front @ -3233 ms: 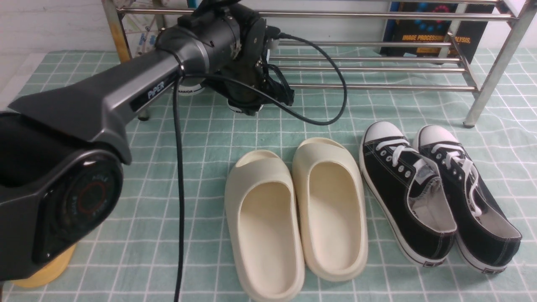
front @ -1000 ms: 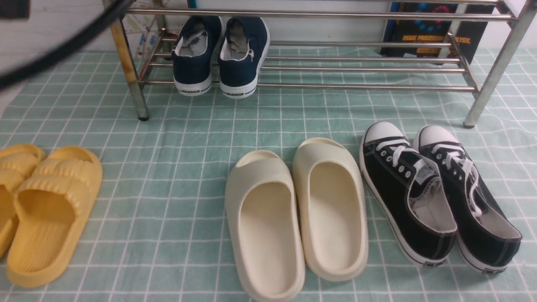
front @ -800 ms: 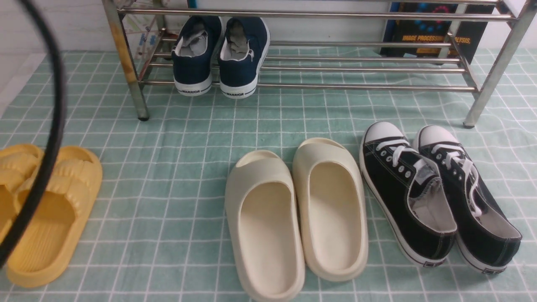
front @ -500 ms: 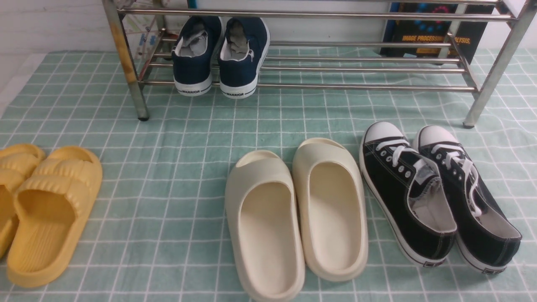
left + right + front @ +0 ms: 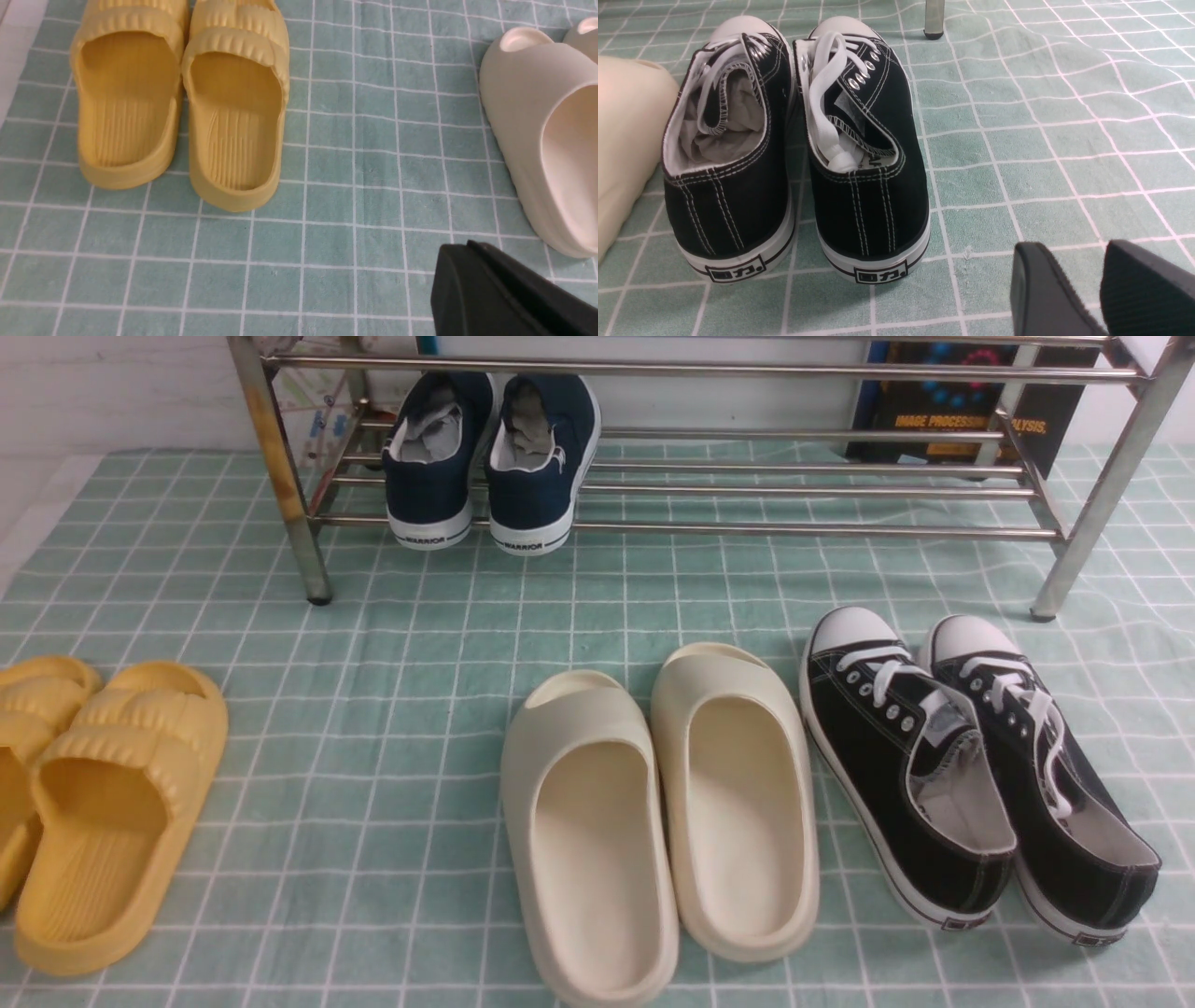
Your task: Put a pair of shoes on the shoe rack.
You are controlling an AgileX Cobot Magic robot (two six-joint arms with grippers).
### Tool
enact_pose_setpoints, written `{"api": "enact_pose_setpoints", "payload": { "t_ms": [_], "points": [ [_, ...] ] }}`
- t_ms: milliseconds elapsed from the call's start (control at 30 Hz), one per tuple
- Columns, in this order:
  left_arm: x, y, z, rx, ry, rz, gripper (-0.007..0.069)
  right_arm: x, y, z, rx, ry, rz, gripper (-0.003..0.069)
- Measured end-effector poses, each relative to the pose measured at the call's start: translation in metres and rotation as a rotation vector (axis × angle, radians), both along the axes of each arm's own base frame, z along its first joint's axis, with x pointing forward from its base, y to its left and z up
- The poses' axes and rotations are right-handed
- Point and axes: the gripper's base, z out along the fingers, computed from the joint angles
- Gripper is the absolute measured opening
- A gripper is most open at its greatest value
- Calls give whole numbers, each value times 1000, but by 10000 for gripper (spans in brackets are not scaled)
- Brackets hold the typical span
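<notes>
Pair of navy slip-ons (image 5: 523, 476) is on shoe rack's (image 5: 817, 529) lower shelf, nr its left end, side by side, heels jutting over the front bar. Task looks done, prob. no further move needed.

L gripper (image 5: 467, 252): jaws closed, nothing seen in them. R gripper (image 5: 1069, 252): narrow gap betw. fingertips, also w/o a load.

If a re-grip is wanted: shoes shd be light, canvas uppers soft & apt to fold, rubber soles stiffer and grippy, nothing fragile. Best hold is prob. the heel wall, one finger inside the collar, one outside; pinch low-ish so the cloth doesn't buckle. Soles may catch on the tubes, so lift before shifting.
</notes>
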Motion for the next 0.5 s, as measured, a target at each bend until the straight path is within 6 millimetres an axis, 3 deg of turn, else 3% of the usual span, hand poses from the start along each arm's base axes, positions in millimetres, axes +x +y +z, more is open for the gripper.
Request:
{"api": "enact_pose_setpoints", "payload": {
  "t_ms": [133, 233, 333, 400, 500],
  "points": [
    [11, -7, -19, -19, -106, -30, -13, 0, 0, 0, 0, 0, 0, 239],
    [19, -8, -48, -40, -272, -5, -13, 0, 0, 0, 0, 0, 0, 239],
    [20, -8, -67, -49, -383, 16, -13, 0, 0, 0, 0, 0, 0, 239],
    [17, -6, -93, -64, -494, 63, -13, 0, 0, 0, -1, 0, 0, 239],
    [15, -5, -107, -76, -528, 100, -13, 0, 0, 0, -1, 0, 0, 239]
  ]
}}
